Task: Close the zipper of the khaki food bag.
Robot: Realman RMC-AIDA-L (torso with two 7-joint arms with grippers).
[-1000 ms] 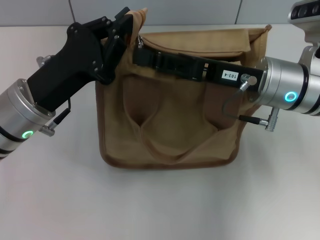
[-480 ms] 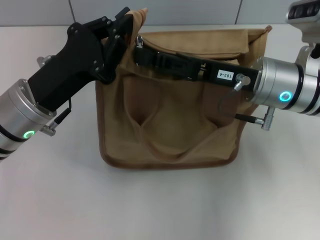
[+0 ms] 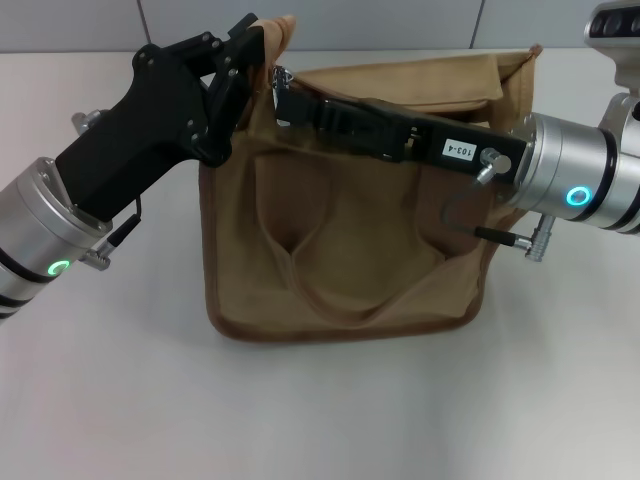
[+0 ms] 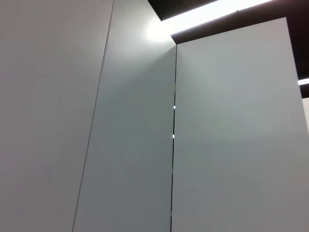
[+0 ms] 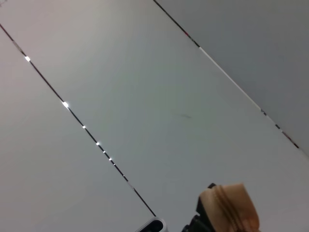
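Left gripper: fingers pinched on the tan fabric of the bag's upper-left corner, which sticks up as a peak between and above the black fingers in the upper left of the head view. Black gripper body slopes down to the lower left, ending in a silver wrist cuff with a green ring light at the left edge.

Right gripper: tips sit at the left end of the bag's top edge, just beside the left gripper. Fingers look drawn narrow there; cannot tell whether they grip the zipper pull, since the tips hide part of it. Long black gripper body lies across the bag's top from upper centre to the right, carrying a white label, then a silver wrist with a blue-green ring light at the right edge.

Khaki food bag: centre of the head view, standing on the white table, front face toward the camera, one strap handle drooping in a loop on the front, darker piping along the base. Back flap visible above the right arm.

Zipper: silver slider and pull visible at the right gripper's tips.

Left wrist view: grey wall panels, with dark ceiling and bright lights at the top. Right wrist view: wall panels, with a tan fabric tip at the bottom edge.
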